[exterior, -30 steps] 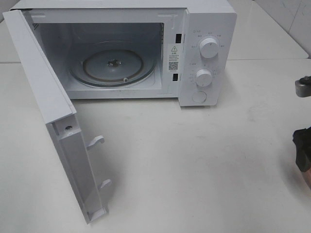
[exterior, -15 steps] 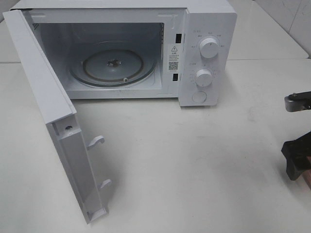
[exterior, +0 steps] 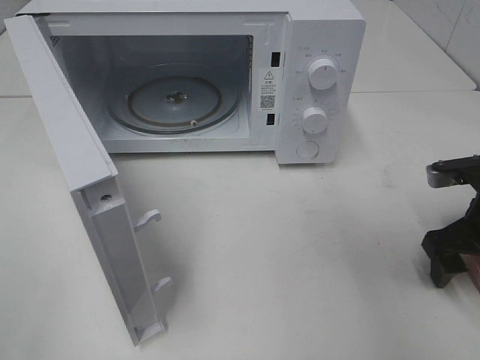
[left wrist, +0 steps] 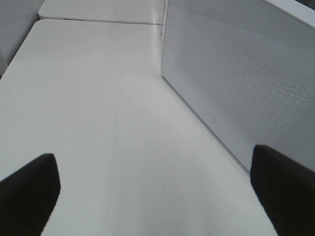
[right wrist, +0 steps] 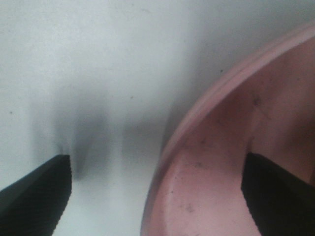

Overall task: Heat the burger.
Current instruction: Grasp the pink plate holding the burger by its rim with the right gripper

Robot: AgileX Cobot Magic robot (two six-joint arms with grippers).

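The burger is out of view in every frame. My right gripper (exterior: 448, 259) comes in at the right edge of the exterior high view, low over the table. In the right wrist view the right gripper (right wrist: 155, 169) stands open astride the rim of a round pink plate (right wrist: 221, 162). One of its fingers (right wrist: 39, 191) is over the bare table and the other over the plate's inside. My left gripper (left wrist: 152, 169) is open with nothing in it, over the white table beside the microwave door's outer face (left wrist: 236, 88). It does not show in the exterior high view.
A white microwave (exterior: 319, 45) stands at the back with its door (exterior: 82, 172) swung wide open to the left. Inside it lies a glass turntable (exterior: 176, 101) with nothing on it. A sliver of the pink plate (exterior: 472, 271) shows at the right edge.
My right arm has come further into the exterior high view, moving left and toward the table's front edge. The microwave and its door have not moved.
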